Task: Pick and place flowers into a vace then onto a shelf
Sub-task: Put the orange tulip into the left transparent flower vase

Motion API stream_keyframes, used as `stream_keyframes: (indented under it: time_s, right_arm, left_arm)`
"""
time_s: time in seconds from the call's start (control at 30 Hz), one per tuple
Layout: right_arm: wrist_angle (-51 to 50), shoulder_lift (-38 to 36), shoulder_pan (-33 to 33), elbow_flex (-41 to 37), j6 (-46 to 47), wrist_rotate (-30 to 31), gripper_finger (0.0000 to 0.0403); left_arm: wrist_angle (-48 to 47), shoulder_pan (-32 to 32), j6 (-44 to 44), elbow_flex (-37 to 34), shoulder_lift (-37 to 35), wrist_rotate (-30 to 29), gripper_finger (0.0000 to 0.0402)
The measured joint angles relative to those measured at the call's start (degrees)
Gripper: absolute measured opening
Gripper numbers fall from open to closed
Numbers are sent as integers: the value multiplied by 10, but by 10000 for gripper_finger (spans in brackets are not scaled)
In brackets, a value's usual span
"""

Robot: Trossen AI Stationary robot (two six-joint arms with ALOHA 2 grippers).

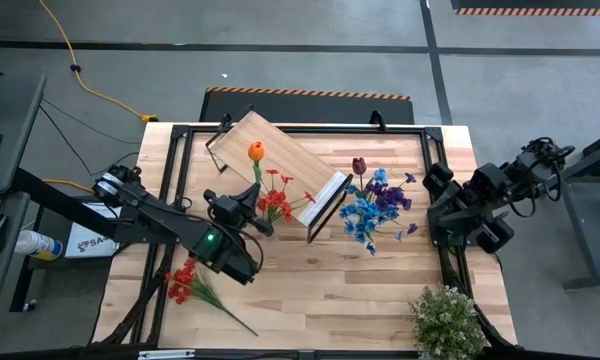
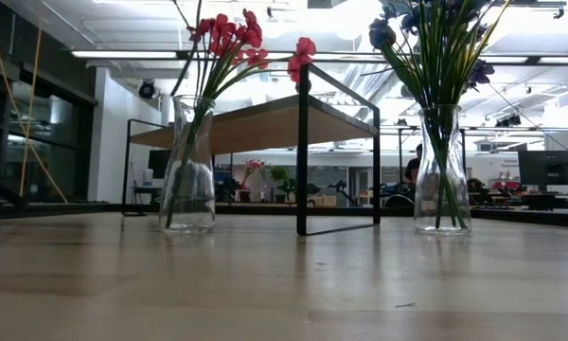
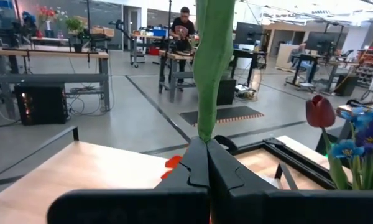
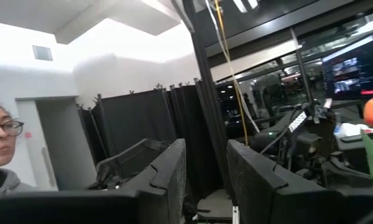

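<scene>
My left gripper [image 1: 254, 192] reaches in from the table's left and is shut on an orange tulip [image 1: 256, 152], just left of a glass vase of red flowers [image 1: 277, 202]. That vase [image 2: 189, 166] stands on its base on the table. A second vase [image 2: 442, 170] stands to the right with blue and purple flowers [image 1: 378, 208] and a dark red tulip [image 3: 320, 112]. The shelf [image 1: 280, 160] stands between and behind them on its black frame [image 2: 303, 161]. A red spray [image 1: 188, 283] lies flat near the front left. My right gripper [image 4: 206, 168] is open at the table's right edge, holding nothing. My left gripper pinches the tulip's green stem and leaf [image 3: 205, 132] between its two fingertips [image 3: 193, 168]. The fingers lie level, across the stem, pointing toward the table's far side. The tulip stands upright above the fingers, clear of the table. The fingers hide what is below the hold.
A bushy pale green plant [image 1: 446, 322] stands at the front right corner. A black frame [image 1: 180, 150] runs around the tabletop's edges. Bare wood lies in front of both vases [image 2: 293, 275]. People and workbenches show in the room beyond, one person close beside the right arm [image 4: 0, 155].
</scene>
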Motion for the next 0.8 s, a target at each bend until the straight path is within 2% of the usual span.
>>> stream_keyframes:
  time_s: [0.4, 0.8]
  right_arm:
    - [0, 0, 0, 0, -29, 66, 110]
    - [0, 0, 0, 0, -34, 67, 110]
  left_arm:
    - [12, 39, 22, 12, 3, -2, 20]
    - [29, 43, 30, 11, 33, -2, 20]
